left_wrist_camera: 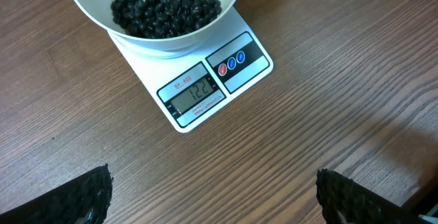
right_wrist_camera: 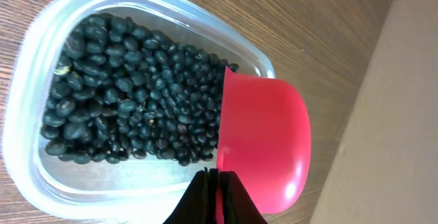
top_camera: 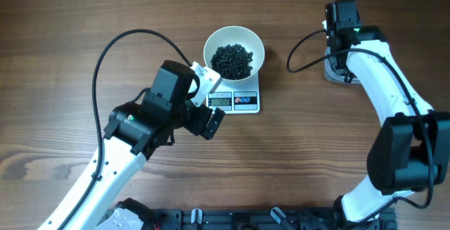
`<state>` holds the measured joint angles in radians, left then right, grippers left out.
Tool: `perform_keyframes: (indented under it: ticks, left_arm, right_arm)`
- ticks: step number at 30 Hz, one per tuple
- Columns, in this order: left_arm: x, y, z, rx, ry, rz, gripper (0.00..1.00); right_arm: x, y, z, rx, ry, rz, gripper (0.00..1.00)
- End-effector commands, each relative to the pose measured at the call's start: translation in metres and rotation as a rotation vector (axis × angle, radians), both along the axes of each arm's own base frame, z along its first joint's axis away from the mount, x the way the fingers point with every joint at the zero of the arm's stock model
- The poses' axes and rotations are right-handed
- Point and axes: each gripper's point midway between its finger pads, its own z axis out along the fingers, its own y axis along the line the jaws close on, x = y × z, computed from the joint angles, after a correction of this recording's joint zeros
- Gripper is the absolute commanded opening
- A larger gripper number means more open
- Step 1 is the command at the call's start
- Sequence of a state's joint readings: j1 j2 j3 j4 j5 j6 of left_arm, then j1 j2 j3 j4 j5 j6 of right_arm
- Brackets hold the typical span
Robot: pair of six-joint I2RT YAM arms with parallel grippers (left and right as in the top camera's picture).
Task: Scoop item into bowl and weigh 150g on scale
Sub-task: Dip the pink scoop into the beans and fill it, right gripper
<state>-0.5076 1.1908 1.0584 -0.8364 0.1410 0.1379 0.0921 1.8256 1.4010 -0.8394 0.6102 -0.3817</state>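
Scooping: right fingers [right_wrist_camera: 205, 198] clench the red scoop [right_wrist_camera: 263, 138] over the tub [right_wrist_camera: 20, 114] of beans [right_wrist_camera: 123, 94], three o'clock of the bowl [top_camera: 212, 41]; left fingers [left_wrist_camera: 82, 196] hang released. The scale [left_wrist_camera: 195, 90] reads short, so a small top-up seems due.

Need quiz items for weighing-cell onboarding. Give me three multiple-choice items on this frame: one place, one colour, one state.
1. The bowl sits: A on the scale; B beside the scale; C under the scale.
2. The scoop is: A blue; B red; C white.
3. The left hand is: A open and empty; B shut on the bowl; C shut on the scoop.

Answers:
1 A, the scale juts out from beneath the bowl.
2 B, it shows red against the dark beans in the right wrist view.
3 A, its fingers stand wide apart with only table between them.
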Motion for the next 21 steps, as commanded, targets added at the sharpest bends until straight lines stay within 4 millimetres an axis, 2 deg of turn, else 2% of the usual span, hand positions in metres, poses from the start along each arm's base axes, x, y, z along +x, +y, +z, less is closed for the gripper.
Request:
perform_keyframes:
  ticks: [1, 7, 11, 14, 18, 21]
  left_arm:
    - [0.001, -0.001, 0.008, -0.016, -0.021, -0.014, 1.0]
    - [0.001, -0.001, 0.008, -0.016, -0.021, -0.014, 1.0]
    - [0.001, -0.001, 0.008, -0.016, -0.021, -0.014, 1.0]
    - [0.001, -0.001, 0.008, -0.016, -0.021, -0.014, 1.0]
    - [0.001, -0.001, 0.008, -0.016, -0.021, -0.014, 1.0]
    - [0.001, -0.001, 0.008, -0.016, -0.021, -0.014, 1.0]
  right_arm:
    - [0.001, 0.0, -0.011, -0.014, 0.018, -0.015, 0.04]
    - [0.0, 0.0, -0.012, -0.014, 0.023, -0.014, 0.04]
    - [-0.008, 0.0, -0.027, -0.018, 0.093, -0.012, 0.04]
    - [-0.011, 0.013, -0.041, 0.066, 0.123, 0.004, 0.04]
    - [-0.012, 0.039, -0.05, 0.184, 0.137, 0.034, 0.04]
    - [-0.014, 0.048, -0.054, 0.257, 0.118, -0.014, 0.04]
